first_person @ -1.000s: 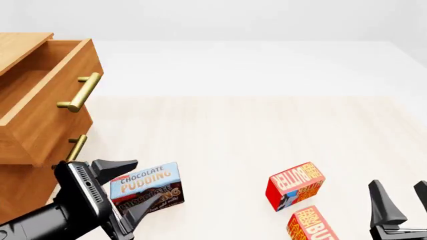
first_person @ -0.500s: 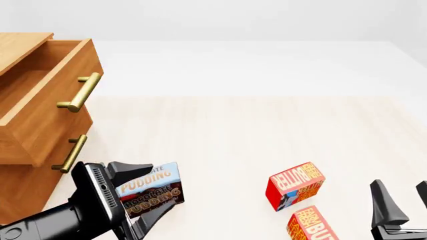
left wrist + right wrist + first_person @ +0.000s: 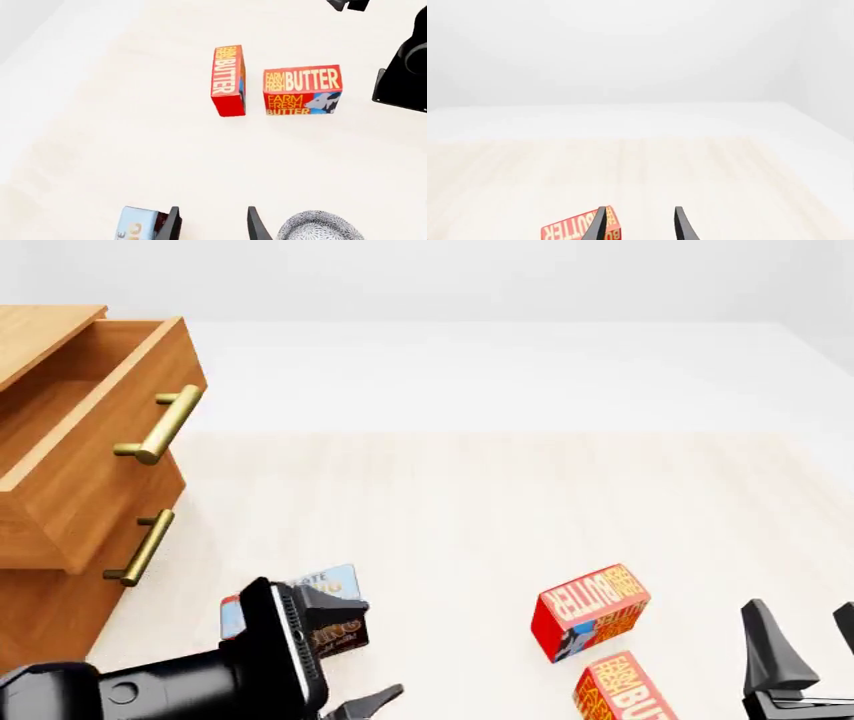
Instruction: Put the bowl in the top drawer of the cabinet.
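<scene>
Orange-brown wood-grain cabinet (image 3: 54,570) at table's left; its upper orange-brown drawer with brass bar handle (image 3: 94,430) pulled out. Round white grey-speckled bowl (image 3: 320,227) on pale wooden table (image 3: 441,510), just beside left gripper (image 3: 210,225), fingers apart, empty. Blue chocolate pudding box (image 3: 314,610) at its other side. Right gripper (image 3: 639,224) spread, empty, near two red butter boxes (image 3: 590,608)

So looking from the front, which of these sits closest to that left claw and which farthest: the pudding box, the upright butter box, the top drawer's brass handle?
1. Chocolate pudding box: right beside the left gripper, partly hidden behind the arm.
2. Upright butter box: off to its right on the table.
3. Top drawer handle: farthest, up on the open drawer at the left.
</scene>
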